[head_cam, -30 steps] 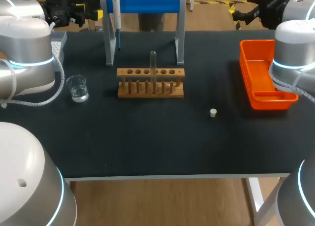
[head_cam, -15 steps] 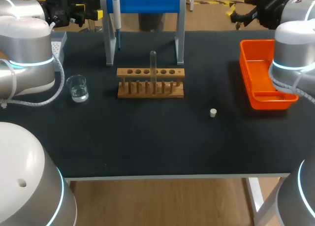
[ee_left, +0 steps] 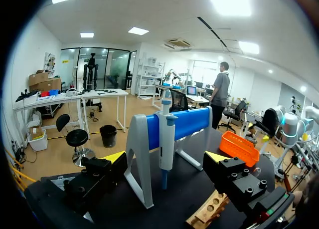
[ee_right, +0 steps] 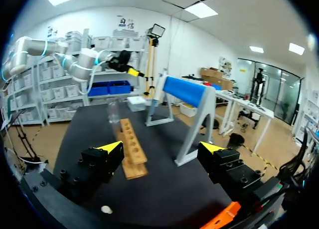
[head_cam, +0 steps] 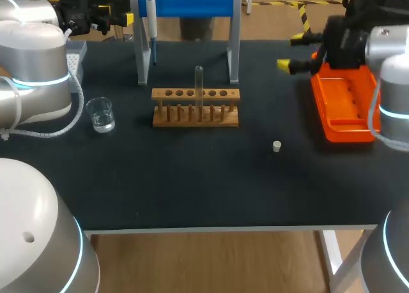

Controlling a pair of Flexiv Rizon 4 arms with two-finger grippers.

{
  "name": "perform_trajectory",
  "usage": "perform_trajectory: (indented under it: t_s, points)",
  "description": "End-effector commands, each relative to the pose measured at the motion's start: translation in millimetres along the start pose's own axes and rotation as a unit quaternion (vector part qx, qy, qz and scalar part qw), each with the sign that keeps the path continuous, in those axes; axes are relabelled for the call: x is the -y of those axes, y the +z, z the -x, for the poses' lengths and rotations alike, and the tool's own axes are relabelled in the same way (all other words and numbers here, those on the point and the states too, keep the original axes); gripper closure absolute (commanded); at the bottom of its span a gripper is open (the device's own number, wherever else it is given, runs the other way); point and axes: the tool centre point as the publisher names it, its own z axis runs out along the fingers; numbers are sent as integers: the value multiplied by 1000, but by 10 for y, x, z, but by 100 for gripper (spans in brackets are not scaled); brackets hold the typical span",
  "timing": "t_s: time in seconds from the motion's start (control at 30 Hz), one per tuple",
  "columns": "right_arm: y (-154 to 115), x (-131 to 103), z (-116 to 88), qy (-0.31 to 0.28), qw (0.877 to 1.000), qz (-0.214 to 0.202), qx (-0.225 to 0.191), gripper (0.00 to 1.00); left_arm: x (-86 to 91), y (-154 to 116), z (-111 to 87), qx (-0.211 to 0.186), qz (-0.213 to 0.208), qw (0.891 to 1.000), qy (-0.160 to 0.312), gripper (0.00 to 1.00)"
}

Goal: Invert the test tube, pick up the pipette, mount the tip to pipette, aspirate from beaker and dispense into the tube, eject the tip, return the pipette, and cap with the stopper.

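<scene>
Head view: black tabletop [head_cam: 192, 191] carries the whole setup. L arm enters rear left. Its left pincer [ee_left: 165, 159] hangs over the rear-left corner, fingers wide, nothing held. R arm enters from the right. Its right pincer [head_cam: 291, 50] hovers just beside the rear corner of the orange tray [head_cam: 351, 135], fingers wide apart, empty.

Rear centre: blue-barred stand [head_cam: 192, 2]. In front of it: wooden rack [head_cam: 195, 114], long axis running across the tabletop. On the stand's left end hangs the pipette [head_cam: 151, 18], vertical. Left wrist view has it straight ahead, framed by the open fingers, untouched. Left of rack, apart from it: beaker [head_cam: 101, 114] w/ clear liquid.

In a mid-rack hole stands the test tube [head_cam: 199, 89], upright, long axis vertical; cannot tell which end is up. Key relation: tube lies left & forward of the right pincer across the tabletop. Right wrist view shows it ahead, in line w/ one finger, not centred in the gap. Both pincers look approx. equally far from the tube, but R points at the rack and L at the pipette. Est.: R arm takes the tube; invert step not yet begun. The approach would need the gap centred on the tube, w/ the grip across its vertical axis above the rack top.

Smallest: stopper [head_cam: 277, 146], alone on the tabletop, right-front of rack, well apart from the tube.
</scene>
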Motion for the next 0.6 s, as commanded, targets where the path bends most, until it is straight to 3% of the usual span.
perform_trajectory:
  t_s: [0.03,0.2,0.37,0.6]
  points:
    - [-139,100,-363,-3,1000,9,-22,0,0,0,0,0,0,1000,0,0]
    - [-12,149,-709,-15,998,22,-48,0,0,0,0,0,0,1000,0,0]
    - [118,149,-928,-20,997,30,-61,0,0,0,0,0,0,1000,0,0]
    - [118,149,-928,-20,997,30,-61,0,0,0,0,0,0,1000,0,0]
